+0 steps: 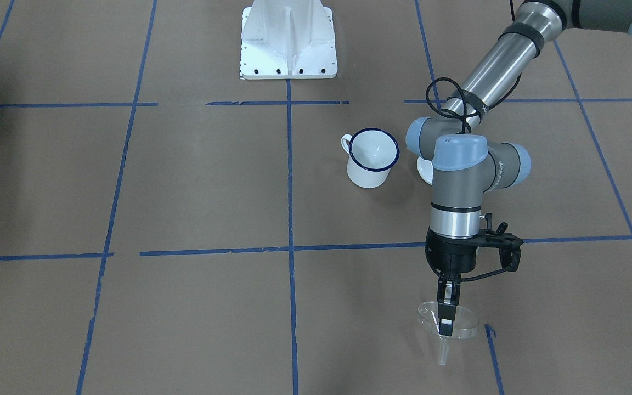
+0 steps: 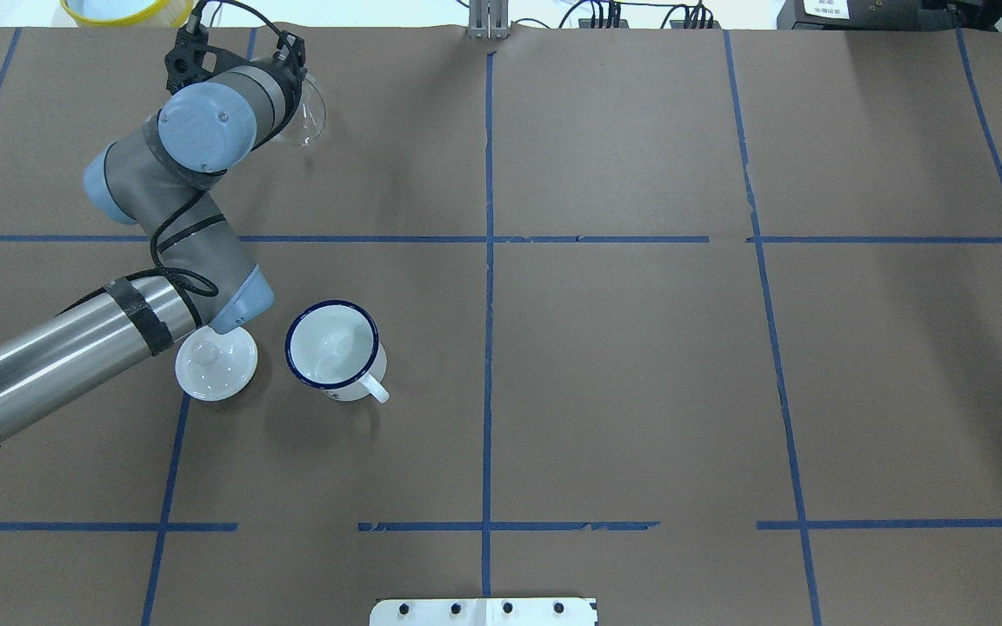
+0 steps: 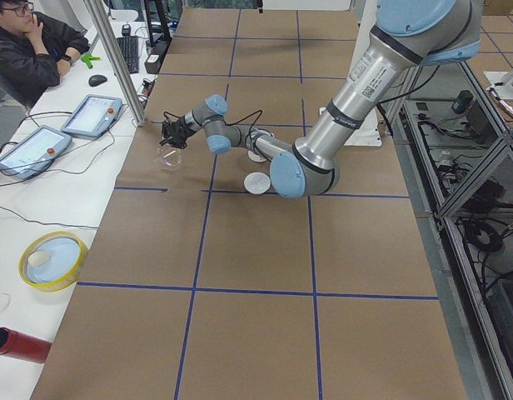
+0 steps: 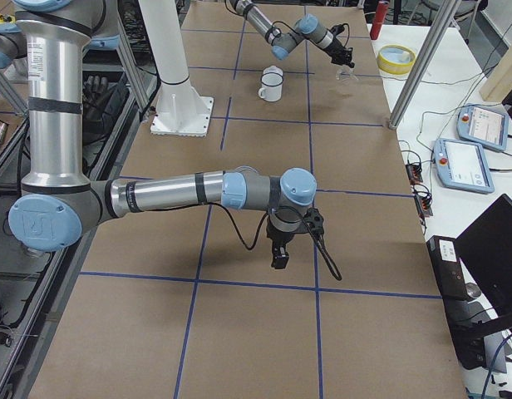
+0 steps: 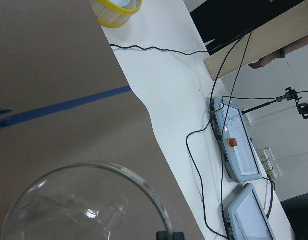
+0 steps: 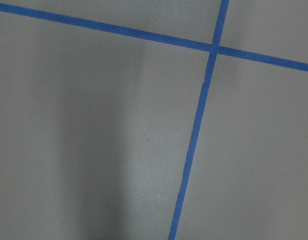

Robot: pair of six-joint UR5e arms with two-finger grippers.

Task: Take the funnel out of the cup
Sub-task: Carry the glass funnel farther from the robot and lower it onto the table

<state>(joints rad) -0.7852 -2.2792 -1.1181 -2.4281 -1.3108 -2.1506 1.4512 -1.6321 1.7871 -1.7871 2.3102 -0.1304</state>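
My L claw (image 1: 446, 317) is pinched narrow on the rim of the funnel (image 1: 447, 325): one finger inside the mouth, one outside, clear plastic btwn them. The funnel is out of the cup (image 1: 372, 156) and well apart from it, near the operators' edge of the table (image 1: 184, 181) on my L side. It hangs tilted, wide mouth toward my wrist, stem pointing away and down. Can't tell whether the stem tip touches the paper or sits just above it. In my L wrist view the funnel (image 5: 89, 205) fills the bottom L corner, w/ the stem seen through the cone.

The cup stands upright nearer my base, blue rim up, white inside, handle turned toward my R and back toward me. Just beside it on its L, not touching, lies a white lid (image 2: 216, 363) w/ the knob up; my L forearm passes over part of it in the overhead view.

My R claw (image 4: 279, 253) hangs pointing down over bare table, far from cup and funnel. It shows only in the side view, so I can't tell whether it's wide or narrow. Its wrist cam sees only brown paper and a crossing of blue tape (image 6: 213, 48).

Beyond the table edge: a yellow bowl (image 5: 116, 6) and two pendants (image 5: 236, 145) w/ cables.
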